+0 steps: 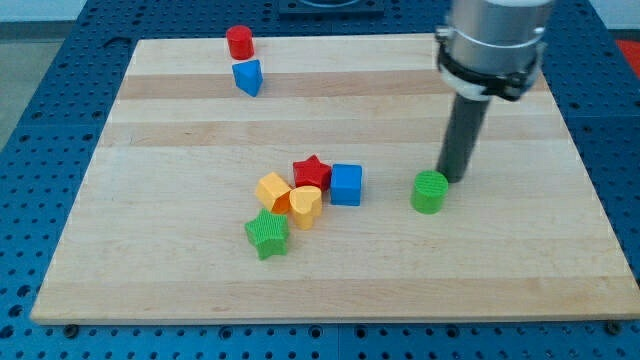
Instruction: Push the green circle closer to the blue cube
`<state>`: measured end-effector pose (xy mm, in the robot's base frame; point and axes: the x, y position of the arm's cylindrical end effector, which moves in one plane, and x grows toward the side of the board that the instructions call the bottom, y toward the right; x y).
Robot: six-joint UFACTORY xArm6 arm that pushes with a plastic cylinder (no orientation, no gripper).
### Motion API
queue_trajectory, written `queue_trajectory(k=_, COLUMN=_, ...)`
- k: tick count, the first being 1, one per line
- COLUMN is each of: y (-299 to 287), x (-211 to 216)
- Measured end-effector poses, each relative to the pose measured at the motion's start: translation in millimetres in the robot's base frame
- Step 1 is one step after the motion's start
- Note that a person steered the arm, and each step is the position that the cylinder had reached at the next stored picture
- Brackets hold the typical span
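Claw absent, my tip (pixel 452 180) touching green circle (pixel 429 192), upper right

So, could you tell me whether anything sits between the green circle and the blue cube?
Nothing visible: bare board separates the green circle from the blue cube. My tip is beside the circle, on the view's right.

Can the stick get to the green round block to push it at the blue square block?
Probably yes. My tip sits right at the green circle block's upper right edge, nothing between them. The board between it and the blue cube to the view's left looks clear.
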<state>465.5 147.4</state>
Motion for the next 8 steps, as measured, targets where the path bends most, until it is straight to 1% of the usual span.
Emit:
queue_trajectory(k=1, y=-8, x=21)
queue_trajectory(k=2, y=-25, x=-2)
queue_trajectory(k=3, y=-26, x=-4)
queue_trajectory(k=4, y=-25, x=29)
queue_trajectory(k=5, y=-39, x=30)
queue_trajectory(k=6, y=-51, x=18)
queue_trajectory(k=8, y=-78, x=21)
